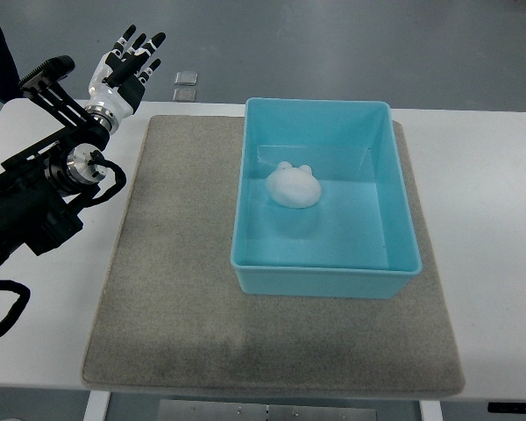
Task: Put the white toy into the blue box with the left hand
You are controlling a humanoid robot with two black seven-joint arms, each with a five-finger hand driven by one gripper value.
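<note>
Grey mat (158, 289) covers a white table (500, 219) in the top view. White toy (293, 186) already lies inside the blue box (324, 281). Left hand (125, 68) hovers well apart, fingers spread, empty; withdrawing clear of the box seems best.

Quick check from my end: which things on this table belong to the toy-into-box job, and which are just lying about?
Part of the job:
- white toy, lying inside the box
- blue box on the mat
- left hand, empty, fingers spread, above the table's far left corner

Just lying about:
- grey mat under the box
- white table
- two small square plates on the floor beyond the table
</note>
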